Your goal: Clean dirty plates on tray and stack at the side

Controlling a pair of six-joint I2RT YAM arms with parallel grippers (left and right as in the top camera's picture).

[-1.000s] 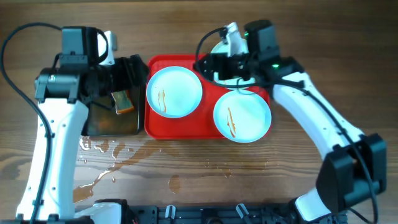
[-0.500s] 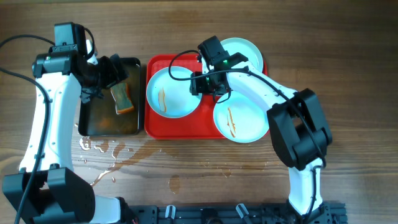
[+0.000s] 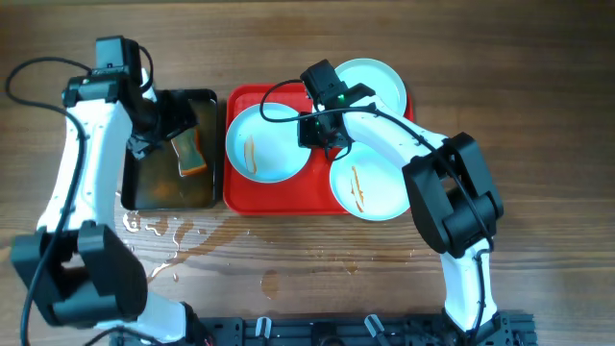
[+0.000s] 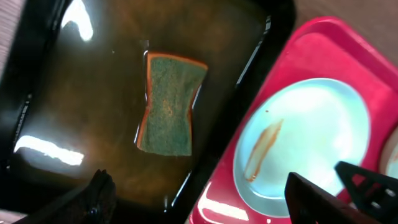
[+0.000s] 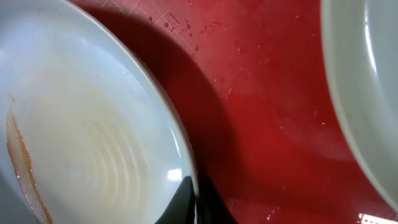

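Nearest the robot, a puddle lies on the table in front of the black tray. On the red tray, the near plate sits at the near right corner with an orange-brown streak down its face. Behind it to the left, the left-end plate fills the tray's left end and carries a similar streak. The right gripper is clenched on this plate's right rim, its fingertips together over the edge in the wrist view. The step in hand looks like steadying or lifting this plate for wiping. The pinch is thin and near the lip, so any lift should go slowly and keep the plate level, clear of the near plate just beside it. The left gripper hangs with its jaws wide apart and empty over the black tray, where the sponge lies wet. It should close squarely across the sponge's narrow waist. At the tray's far right corner, the far plate overhangs the rim and shows no smear.
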